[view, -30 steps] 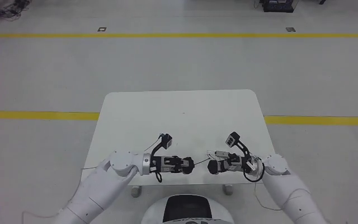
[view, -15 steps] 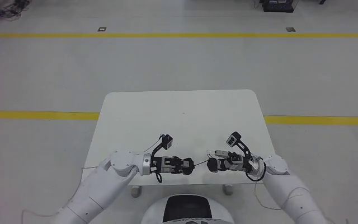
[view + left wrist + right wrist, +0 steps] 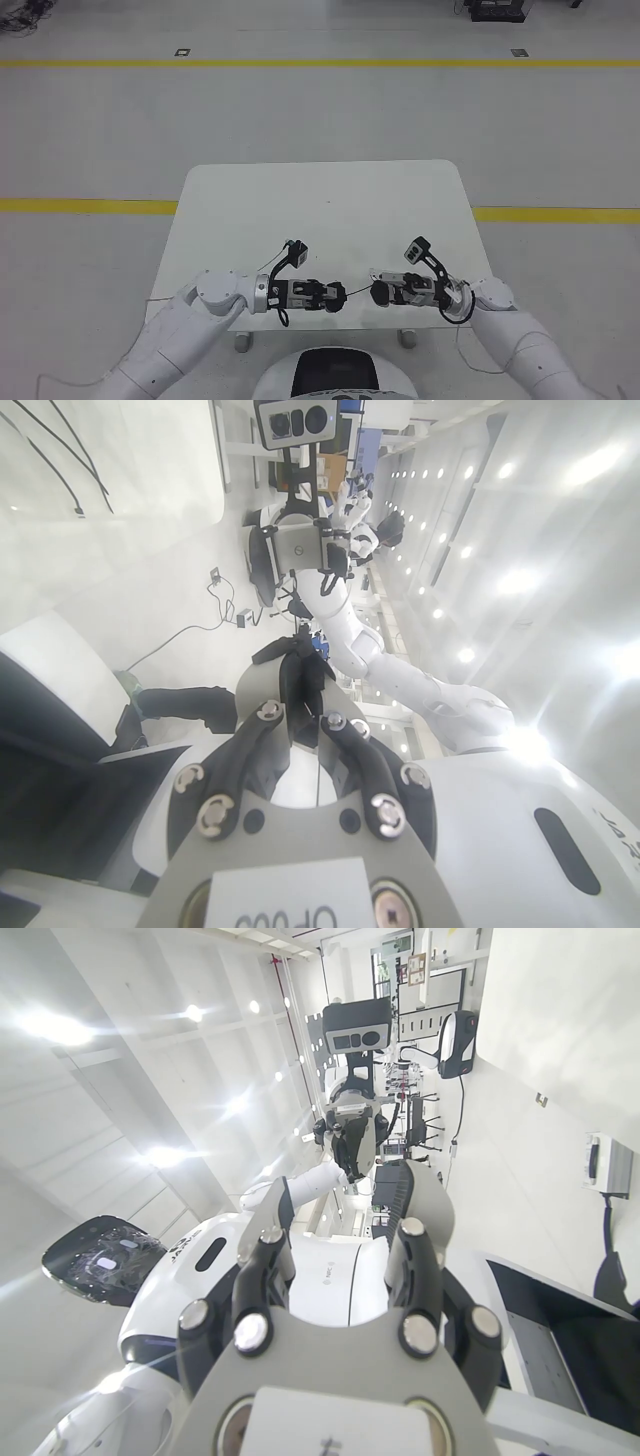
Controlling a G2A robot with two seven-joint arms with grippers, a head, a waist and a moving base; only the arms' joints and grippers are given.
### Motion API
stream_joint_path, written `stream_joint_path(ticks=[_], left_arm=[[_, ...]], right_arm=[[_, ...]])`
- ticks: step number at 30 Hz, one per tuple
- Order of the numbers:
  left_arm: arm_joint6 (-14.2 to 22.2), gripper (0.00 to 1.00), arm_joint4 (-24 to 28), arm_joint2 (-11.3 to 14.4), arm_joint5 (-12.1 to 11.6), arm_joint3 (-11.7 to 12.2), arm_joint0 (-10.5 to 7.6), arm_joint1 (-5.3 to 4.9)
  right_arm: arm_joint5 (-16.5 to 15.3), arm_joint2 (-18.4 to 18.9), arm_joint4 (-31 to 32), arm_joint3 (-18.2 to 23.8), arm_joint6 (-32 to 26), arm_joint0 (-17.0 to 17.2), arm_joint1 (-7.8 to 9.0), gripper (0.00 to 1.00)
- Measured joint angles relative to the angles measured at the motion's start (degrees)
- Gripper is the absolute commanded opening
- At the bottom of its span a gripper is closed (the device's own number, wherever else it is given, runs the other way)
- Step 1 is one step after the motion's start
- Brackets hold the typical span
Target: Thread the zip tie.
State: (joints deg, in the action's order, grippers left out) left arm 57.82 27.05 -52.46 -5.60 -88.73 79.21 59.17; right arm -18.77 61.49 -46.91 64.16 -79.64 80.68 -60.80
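Observation:
Over the front edge of the white table (image 3: 320,200) my two grippers face each other tip to tip. My left gripper (image 3: 338,292) (image 3: 300,667) is shut on a thin black zip tie (image 3: 358,289) (image 3: 318,760). The tie runs back between its fingers toward the palm and pokes out in front toward the other arm. My right gripper (image 3: 377,294) (image 3: 345,1188) stands open a short gap away, its grey fingers (image 3: 420,1208) half open and closing with nothing between them. The right wrist view also has the left gripper (image 3: 354,1168) straight ahead, pinched shut.
The table top beyond the arms is bare white. Around it lies open grey floor with yellow lines (image 3: 320,63). A cable (image 3: 175,635) trails on the floor beside the table.
My right gripper has closed about halfway. The left arm has barely moved and still holds the zip tie.

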Motion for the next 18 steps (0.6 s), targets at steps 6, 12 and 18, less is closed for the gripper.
stream_joint_path(ticks=[6, 12, 18], left_arm=[[0.4, 0.00, -0.1, 0.5, 0.0, 0.0, -0.16, -0.19], [0.8, 0.00, 0.0, 0.9, 0.1, 0.0, -0.45, -0.39], [1.3, 0.00, 0.1, 1.4, 0.2, 0.2, -0.68, -0.55]], right_arm=[[-0.5, -1.5, -0.7, -0.7, 0.0, -0.8, 0.30, 0.34], [-0.7, -2.8, -0.9, -1.1, 0.0, -1.5, 0.57, 0.33], [-0.7, -4.0, -0.9, -1.6, 0.0, -2.1, 0.78, 0.30]])
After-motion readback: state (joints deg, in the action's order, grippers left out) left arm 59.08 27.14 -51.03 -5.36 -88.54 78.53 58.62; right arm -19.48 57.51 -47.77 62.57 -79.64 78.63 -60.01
